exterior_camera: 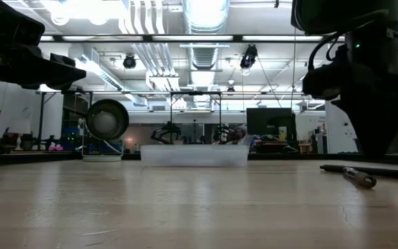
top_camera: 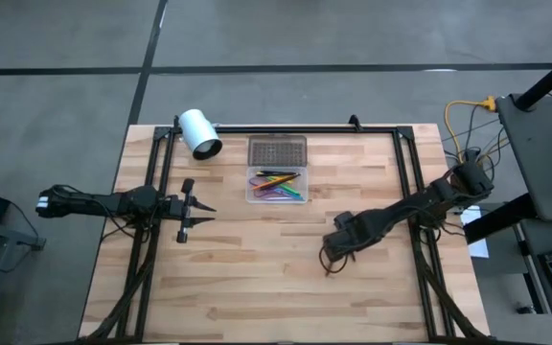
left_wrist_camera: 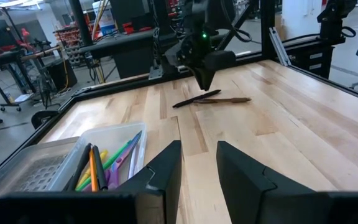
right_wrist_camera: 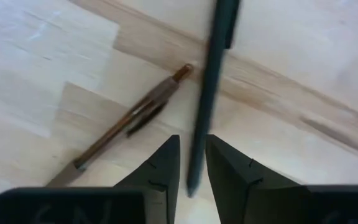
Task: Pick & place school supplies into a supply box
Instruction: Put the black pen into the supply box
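Currently right gripper [right_wrist_camera: 191, 163] fingers straddle the dark pen [right_wrist_camera: 209, 93], not yet clenched; brown pen [right_wrist_camera: 126, 121] lies close, risks being nudged; left gripper [left_wrist_camera: 197, 165] fingers released

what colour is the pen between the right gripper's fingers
Dark, near black pen, clearest in the right wrist view.

A pale wooden table [top_camera: 257, 278] of jointed planks, smooth with a soft sheen; on it a clear plastic supply box [top_camera: 277, 186] beside its grey dotted translucent lid [top_camera: 277, 151]; near the box a smooth white cylinder [top_camera: 199, 132]; a glossy dark pen [right_wrist_camera: 209, 87] beside a brown metallic-looking pen [right_wrist_camera: 126, 124]; matt black gripper fingers [right_wrist_camera: 160, 165].
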Tool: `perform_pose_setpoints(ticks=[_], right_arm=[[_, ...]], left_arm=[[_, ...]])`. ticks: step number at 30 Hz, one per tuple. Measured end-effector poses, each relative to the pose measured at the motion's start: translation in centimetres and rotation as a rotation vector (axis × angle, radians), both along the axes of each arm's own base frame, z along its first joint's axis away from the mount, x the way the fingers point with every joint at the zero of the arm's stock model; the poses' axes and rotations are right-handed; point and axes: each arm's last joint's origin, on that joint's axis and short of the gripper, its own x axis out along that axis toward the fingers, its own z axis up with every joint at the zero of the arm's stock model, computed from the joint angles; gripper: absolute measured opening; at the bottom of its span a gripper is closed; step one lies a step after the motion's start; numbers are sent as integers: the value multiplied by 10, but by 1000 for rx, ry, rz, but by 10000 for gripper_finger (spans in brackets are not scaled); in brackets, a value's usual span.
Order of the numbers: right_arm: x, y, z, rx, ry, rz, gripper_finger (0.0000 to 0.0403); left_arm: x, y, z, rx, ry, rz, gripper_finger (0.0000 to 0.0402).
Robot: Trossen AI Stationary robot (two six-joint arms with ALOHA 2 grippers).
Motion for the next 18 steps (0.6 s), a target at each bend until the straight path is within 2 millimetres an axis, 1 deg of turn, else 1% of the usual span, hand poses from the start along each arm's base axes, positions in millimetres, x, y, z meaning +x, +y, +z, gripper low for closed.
perform_pose_setpoints(ticks=[5,11,15,18], right_arm=[[5,2,-10,-3,2,32,78],[7,2,-23,-18,50,59,85],[8,1,-24,8,61,50,86],[10,1,-18,67,65,65,82]], left_arm=[[0,0,0,0,0,0,86],[1,0,-1,1,10,0,86],[1,0,-1,1,15,0,86],[1,0,-1,1,15,0,86]])
